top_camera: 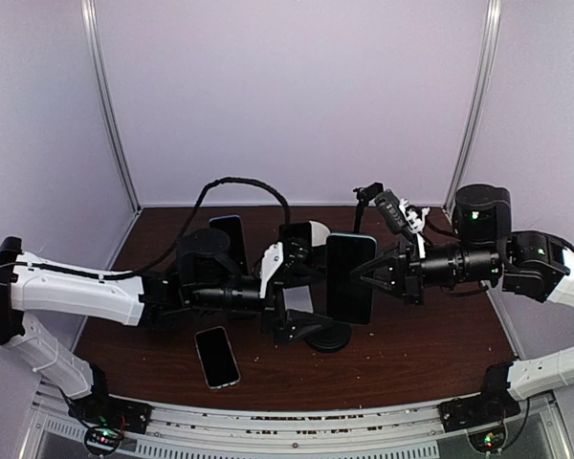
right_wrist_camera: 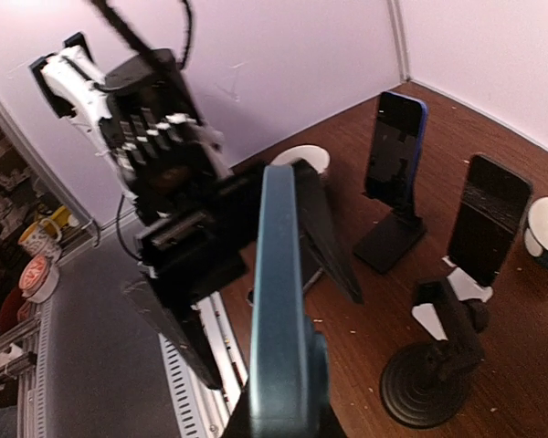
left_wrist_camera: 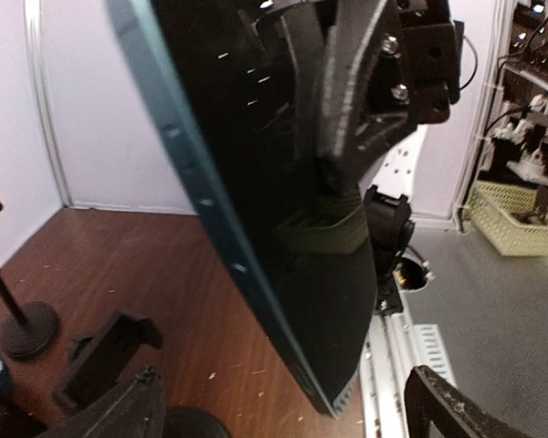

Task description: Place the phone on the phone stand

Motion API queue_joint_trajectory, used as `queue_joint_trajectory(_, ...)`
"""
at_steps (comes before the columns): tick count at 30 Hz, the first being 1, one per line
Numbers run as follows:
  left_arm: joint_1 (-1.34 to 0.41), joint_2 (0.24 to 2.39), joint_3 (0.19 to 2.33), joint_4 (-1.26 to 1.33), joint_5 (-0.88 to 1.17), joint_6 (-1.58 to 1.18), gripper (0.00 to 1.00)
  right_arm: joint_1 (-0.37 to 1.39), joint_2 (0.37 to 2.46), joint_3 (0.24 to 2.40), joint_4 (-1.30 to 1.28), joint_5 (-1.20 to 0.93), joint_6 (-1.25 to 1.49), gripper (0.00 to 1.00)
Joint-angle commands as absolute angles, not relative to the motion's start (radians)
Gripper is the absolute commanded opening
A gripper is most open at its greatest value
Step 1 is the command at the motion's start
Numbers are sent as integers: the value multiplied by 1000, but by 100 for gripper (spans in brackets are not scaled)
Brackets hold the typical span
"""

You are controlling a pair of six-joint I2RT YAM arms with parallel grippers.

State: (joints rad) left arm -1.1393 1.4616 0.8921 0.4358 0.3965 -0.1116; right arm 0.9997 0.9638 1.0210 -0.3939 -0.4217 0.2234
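Observation:
A dark phone [top_camera: 349,277] with a teal rim hangs upright above the table's middle, between the two grippers. My right gripper [top_camera: 371,277] is shut on its right edge; in the right wrist view the phone [right_wrist_camera: 279,292] runs edge-on out of that gripper [right_wrist_camera: 283,424]. My left gripper [top_camera: 301,277] is open, its fingers [left_wrist_camera: 119,411] standing wide on either side of the phone [left_wrist_camera: 283,210] without touching it. An empty black phone stand [top_camera: 327,335] with a round base [right_wrist_camera: 429,383] sits just below the phone.
A second phone [top_camera: 216,356] lies flat at the front left of the brown table [top_camera: 411,335]. A blue phone [right_wrist_camera: 393,146] and another dark phone [right_wrist_camera: 489,219] rest on stands at the back. A thin pole stand [left_wrist_camera: 23,328] is at the far right.

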Motion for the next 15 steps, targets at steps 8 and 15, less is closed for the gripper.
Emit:
queue_joint_trajectory(8, -961, 1445, 854, 421, 359, -47, 98, 934, 1028, 975, -232, -251, 168, 0)
queue_joint_trajectory(15, -923, 1592, 883, 561, 488, -119, 86, 929, 1065, 922, -122, -116, 166, 0)
